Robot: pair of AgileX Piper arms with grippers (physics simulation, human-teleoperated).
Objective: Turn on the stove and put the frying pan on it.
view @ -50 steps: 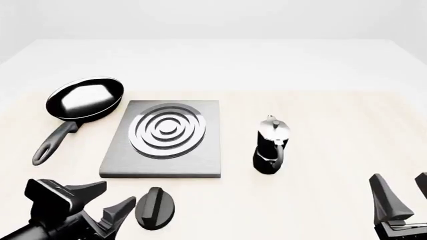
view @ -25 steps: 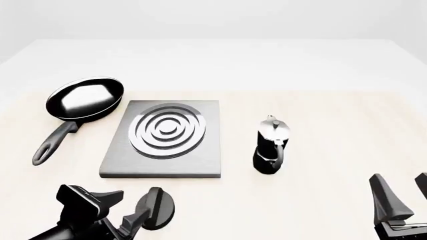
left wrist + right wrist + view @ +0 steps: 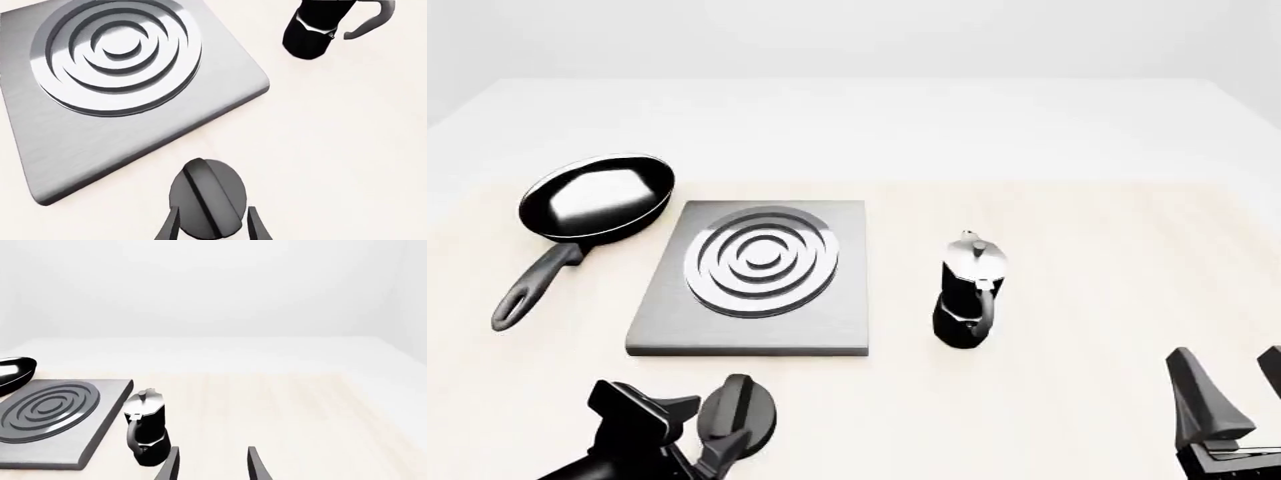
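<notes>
The stove (image 3: 814, 325) is a flat grey slab with a ringed silver burner (image 3: 759, 260); it also shows in the left wrist view (image 3: 200, 107) and the right wrist view (image 3: 100, 427). Its black round knob (image 3: 745, 410) lies on the table in front of the slab. My left gripper (image 3: 690, 432) is open, with a finger on each side of the knob's (image 3: 205, 197) near edge. The black frying pan (image 3: 594, 198) rests left of the stove, handle (image 3: 539, 284) pointing toward me. My right gripper (image 3: 1234, 395) is open with nothing in it at the near right.
A black-and-silver moka pot (image 3: 969, 295) stands right of the stove, also seen in the right wrist view (image 3: 147, 427) and, cut off, in the left wrist view (image 3: 320, 25). The table's pale wooden top (image 3: 1094, 230) runs back to a white far strip.
My left gripper has moved right toward the knob, and its fingers now flank it. The right arm, pan, stove and pot have not moved.
</notes>
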